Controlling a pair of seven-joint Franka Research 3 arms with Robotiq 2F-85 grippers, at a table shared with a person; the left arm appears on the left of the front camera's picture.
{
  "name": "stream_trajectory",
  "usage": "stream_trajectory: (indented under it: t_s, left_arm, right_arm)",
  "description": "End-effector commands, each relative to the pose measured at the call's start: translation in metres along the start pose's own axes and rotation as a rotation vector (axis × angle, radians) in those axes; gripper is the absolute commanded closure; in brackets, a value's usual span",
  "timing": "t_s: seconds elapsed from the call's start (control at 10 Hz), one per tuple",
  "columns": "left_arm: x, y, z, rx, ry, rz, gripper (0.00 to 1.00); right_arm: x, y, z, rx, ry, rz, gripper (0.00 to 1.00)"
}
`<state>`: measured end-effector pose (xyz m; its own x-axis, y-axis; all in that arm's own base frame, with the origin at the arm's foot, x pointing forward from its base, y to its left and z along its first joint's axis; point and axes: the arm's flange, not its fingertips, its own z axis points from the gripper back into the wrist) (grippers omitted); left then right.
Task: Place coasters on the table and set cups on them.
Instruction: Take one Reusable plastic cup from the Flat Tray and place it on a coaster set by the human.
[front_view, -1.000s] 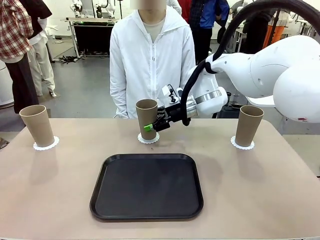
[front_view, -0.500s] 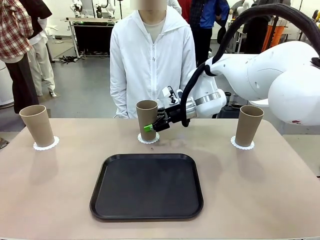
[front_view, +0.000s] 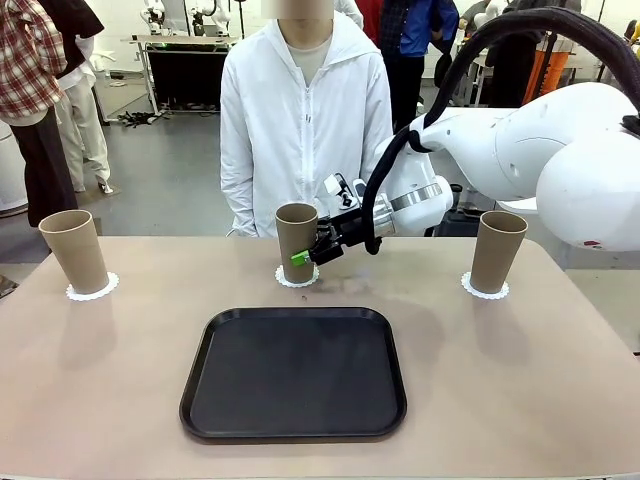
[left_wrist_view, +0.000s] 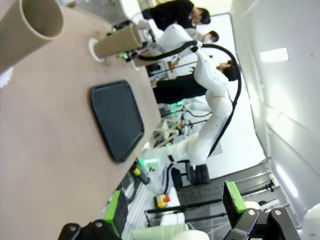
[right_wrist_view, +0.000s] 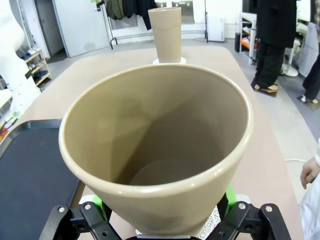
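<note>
Across the beige table (front_view: 500, 380), three tan tapered cups (front_view: 295, 240) stand on white lacy coasters (front_view: 297, 279); right gripper (front_view: 308, 255) fingers spread beside the middle one. Task looks complete.

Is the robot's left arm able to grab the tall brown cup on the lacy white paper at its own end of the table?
Probably yes. The left gripper is open, and the tall tan-brown cup on its round white doily stands alone on the beige table, nothing around it.

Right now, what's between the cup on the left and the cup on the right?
In the front view, the middle cup on its coaster, with the right gripper around it.
</note>
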<state>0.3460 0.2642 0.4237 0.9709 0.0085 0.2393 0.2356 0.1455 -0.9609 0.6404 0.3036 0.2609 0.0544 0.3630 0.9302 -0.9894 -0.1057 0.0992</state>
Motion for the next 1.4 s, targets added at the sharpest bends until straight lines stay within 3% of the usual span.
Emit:
stream_trajectory:
  t_s: [0.0, 0.9, 1.1, 1.3]
  left_arm:
    - [0.0, -0.002, 0.001, -0.006, -0.006, -0.004, 0.0]
    - [0.0, -0.002, 0.001, -0.006, -0.006, -0.004, 0.0]
    - [0.0, -0.002, 0.001, -0.006, -0.006, -0.004, 0.0]
    - [0.0, -0.002, 0.001, -0.006, -0.006, -0.004, 0.0]
  right_arm:
    - [0.003, -0.008, 0.001, 0.024, 0.048, -0.014, 0.0]
    - [0.002, 0.002, 0.016, -0.072, 0.316, -0.098, 0.0]
    - [0.011, 0.017, 0.031, -0.123, 0.408, -0.138, 0.0]
    - [0.04, 0.051, 0.054, -0.259, 0.538, -0.229, 0.0]
